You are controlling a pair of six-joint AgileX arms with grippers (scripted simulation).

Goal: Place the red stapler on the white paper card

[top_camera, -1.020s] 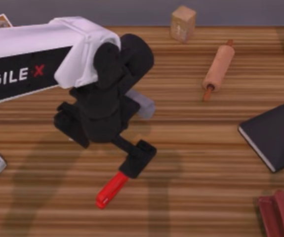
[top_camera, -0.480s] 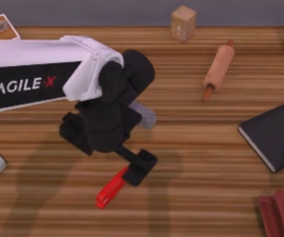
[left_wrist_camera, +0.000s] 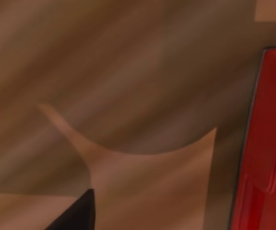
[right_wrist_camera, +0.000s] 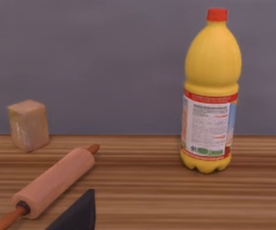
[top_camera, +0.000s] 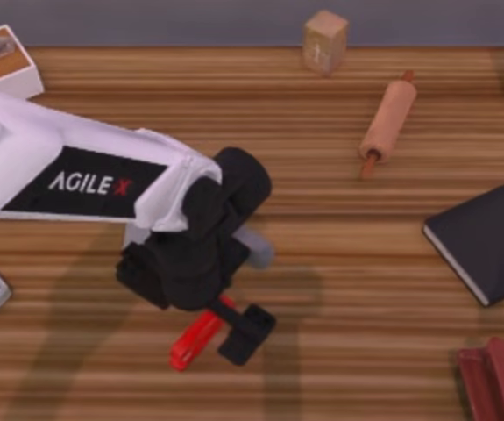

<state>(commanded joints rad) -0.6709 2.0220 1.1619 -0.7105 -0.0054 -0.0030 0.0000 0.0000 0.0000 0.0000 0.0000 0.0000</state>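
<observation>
The red stapler (top_camera: 192,342) lies slantwise on the wooden table near the front, left of the middle. My left gripper (top_camera: 227,321) hangs low over its far end, open. One black finger (top_camera: 246,331) stands just to the right of the stapler, and the other shows to the left of the wrist. In the left wrist view the stapler (left_wrist_camera: 267,143) fills one edge close up, apart from a dark fingertip (left_wrist_camera: 82,213). The white paper card shows in no view. My right gripper is outside the top view; its wrist view shows one dark fingertip (right_wrist_camera: 82,213) with nothing in it.
A rolling pin (top_camera: 387,118) and a wooden block (top_camera: 324,41) lie at the back. A yellow bottle (right_wrist_camera: 210,96) stands back right. A black book (top_camera: 488,239) lies at the right, a dark maroon object (top_camera: 495,377) front right, a brown-topped white box (top_camera: 4,60) back left.
My left arm has swung toward the table's front, bringing the gripper down over the stapler's far end. The stapler has not moved.
</observation>
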